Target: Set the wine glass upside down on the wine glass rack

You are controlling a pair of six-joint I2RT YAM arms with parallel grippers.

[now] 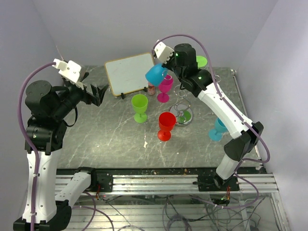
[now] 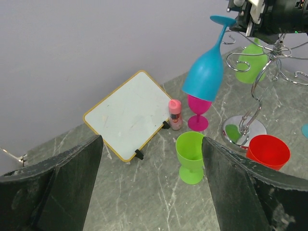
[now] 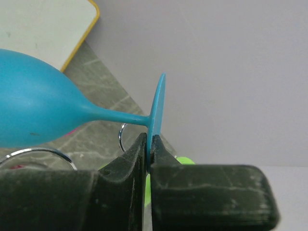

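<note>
Right end effector (image 3: pixel 148 144) pressed on just the thin foot edge of the blue wine glass (image 2: pixel 206 77), tipped mouth-down in the air, left of the wine glass rack (image 2: pixel 255 103). Could slip out, or knock the pink glass (image 2: pixel 198 113) below. Left end effector (image 2: pixel 150 144) spread wide, empty.

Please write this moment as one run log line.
right pincer: shut on blue wine glass foot, bowl down | left pincer: open, empty | wine glass rack: glass not yet hung

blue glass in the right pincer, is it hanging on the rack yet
No, the right pincer holds the blue glass by its foot, tilted bowl-down in the air beside the rack.
</note>
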